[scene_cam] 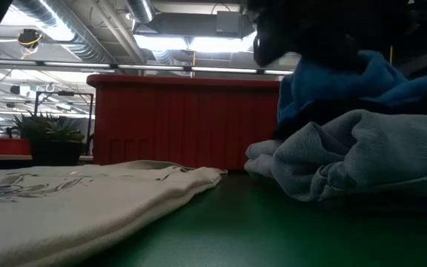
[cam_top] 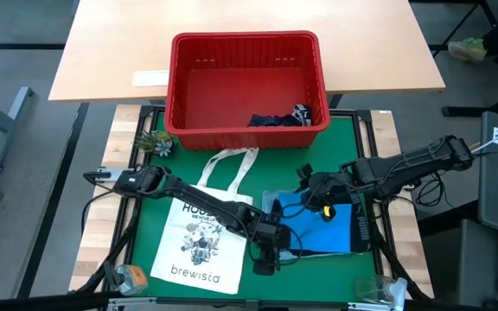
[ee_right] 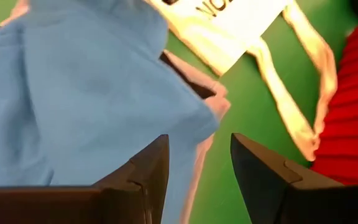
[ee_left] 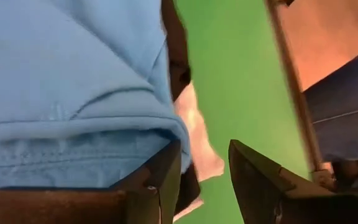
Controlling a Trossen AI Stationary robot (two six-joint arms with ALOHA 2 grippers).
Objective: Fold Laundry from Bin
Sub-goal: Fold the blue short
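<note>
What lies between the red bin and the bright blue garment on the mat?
In the high view, green mat with the right arm above it separates the red bin from the bright blue garment; the tote bag's handles lie off to the side.

Ceiling ducts (scene_cam: 65, 33), bright striplights (scene_cam: 199, 43)

bin: the red bin (cam_top: 245, 86) blocks the far edge of the green mat (cam_top: 150, 216); only a dark cloth (cam_top: 277, 120) lies in one corner, the rest of its floor is bare.
middle: both arms, the tote bag (cam_top: 199, 244) and the bright blue garment (cam_top: 322, 225) fill it.
left end effector (cam_top: 264, 259): fingers apart, right beside the blue garment.
free room: the bare green strip by the plant (cam_top: 154, 142) and along the mat's left side.
</note>
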